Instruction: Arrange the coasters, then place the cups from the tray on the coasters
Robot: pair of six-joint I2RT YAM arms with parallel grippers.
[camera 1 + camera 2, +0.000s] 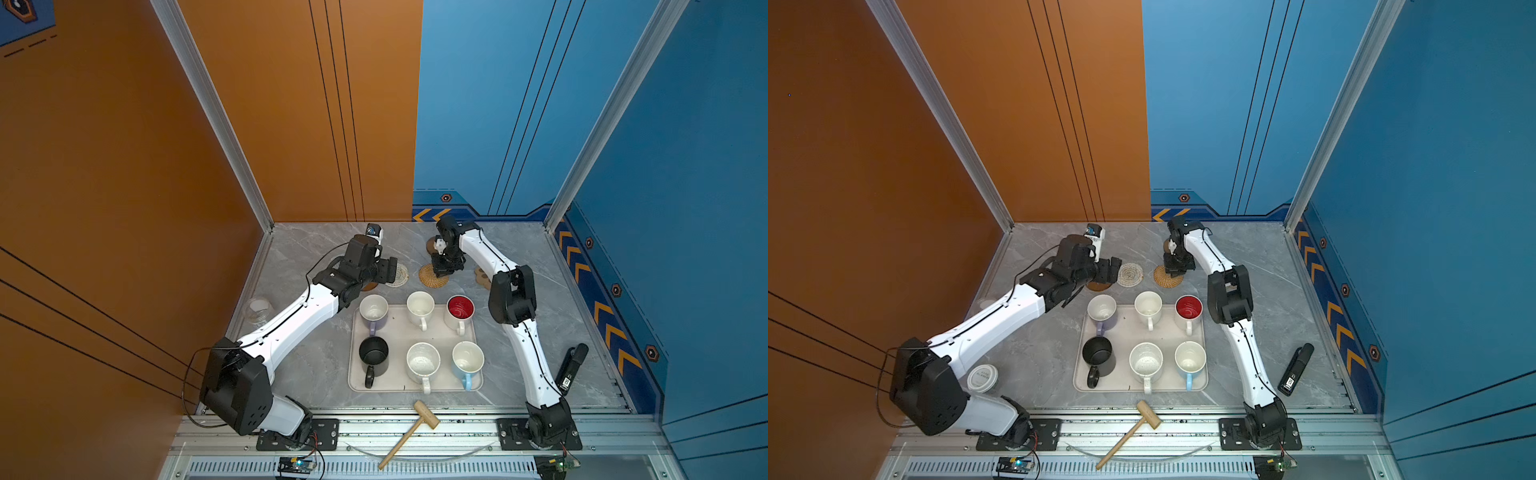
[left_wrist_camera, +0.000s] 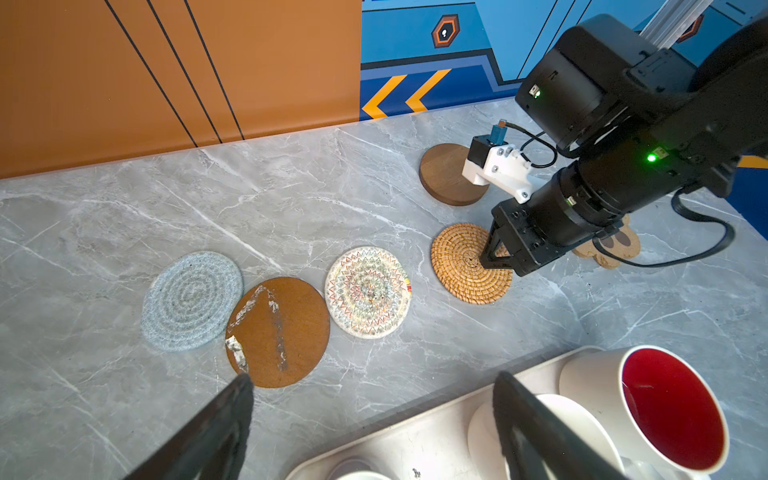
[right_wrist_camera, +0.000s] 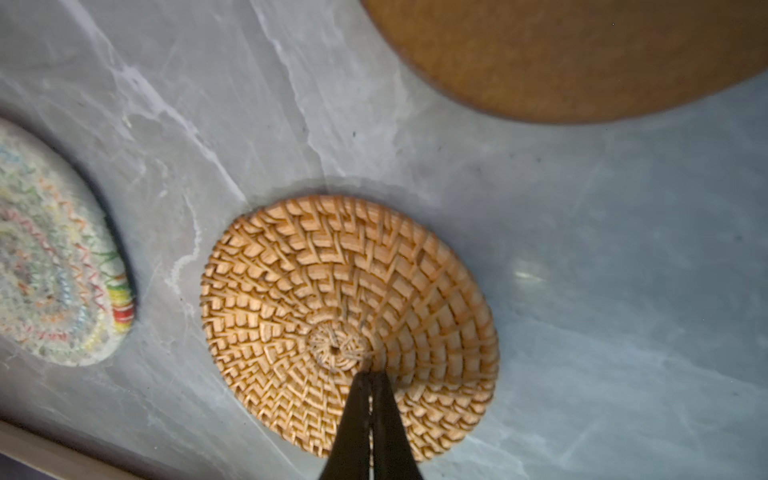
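Waiting on the tray (image 1: 397,332), six mugs (image 1: 423,360); left gripper (image 2: 374,380) hangs spread over its far rim. Beyond, right gripper (image 3: 371,374), pressed together, prods the rattan coaster (image 3: 316,291). Skidding tips could shunt it into the paw coaster (image 2: 619,245).

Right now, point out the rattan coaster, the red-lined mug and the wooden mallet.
rattan coaster (image 3: 328,291), right wrist view, woven top.
red-lined mug (image 1: 460,307), in a top view, red inside.
wooden mallet (image 1: 427,414), in a top view, head.
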